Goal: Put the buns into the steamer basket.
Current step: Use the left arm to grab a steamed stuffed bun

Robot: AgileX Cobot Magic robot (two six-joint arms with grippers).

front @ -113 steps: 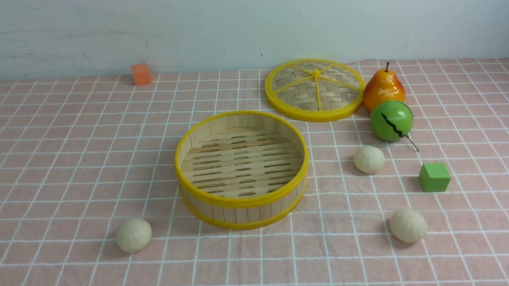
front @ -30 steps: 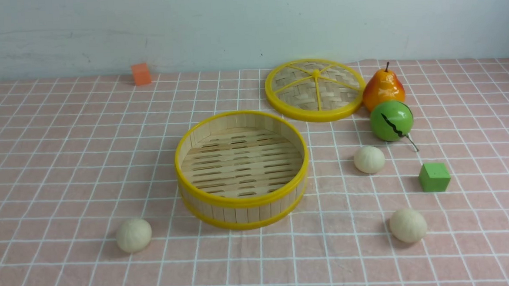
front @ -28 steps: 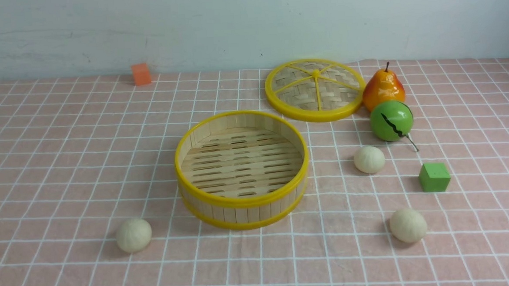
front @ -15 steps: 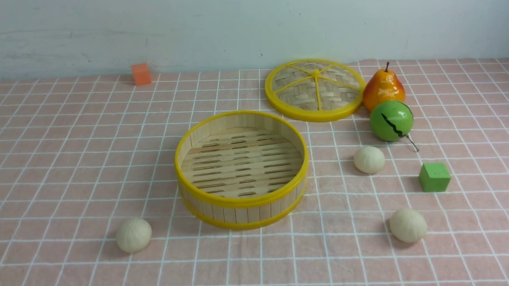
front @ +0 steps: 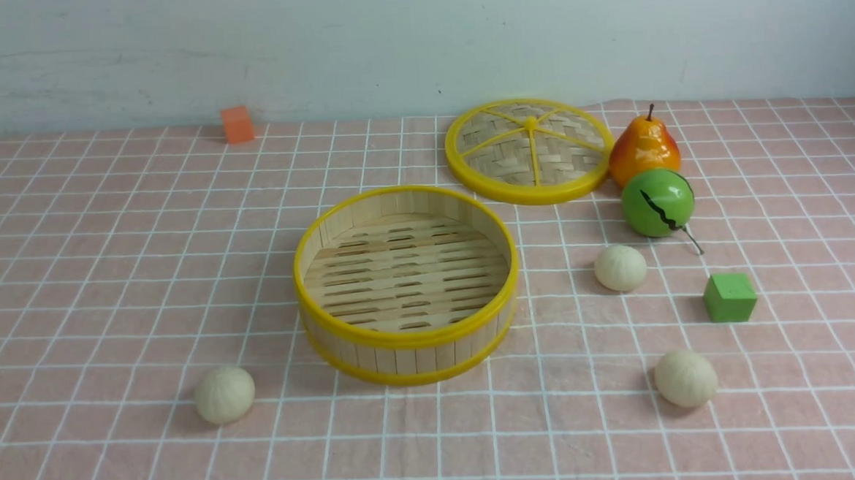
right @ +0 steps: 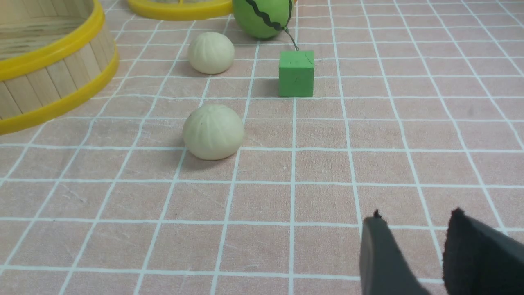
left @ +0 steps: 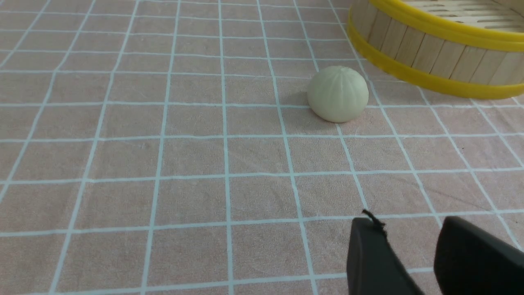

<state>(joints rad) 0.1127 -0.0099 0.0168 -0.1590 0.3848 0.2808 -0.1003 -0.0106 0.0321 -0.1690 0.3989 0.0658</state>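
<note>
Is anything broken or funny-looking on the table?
The green ball beside the pear has a jagged black line like a crack; whether it is painted or real I cannot tell. The lid lies off the steamer basket. Nothing is spilled.

bright, even, diffuse light, short soft shadows beside the buns (front: 225, 395), all views sharp.

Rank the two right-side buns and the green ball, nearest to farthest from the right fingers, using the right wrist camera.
1. Nearer bun, in the open, closest in.
2. Farther bun, behind it, beside the green cube.
3. Green ball, farthest back, near the lid.
</note>
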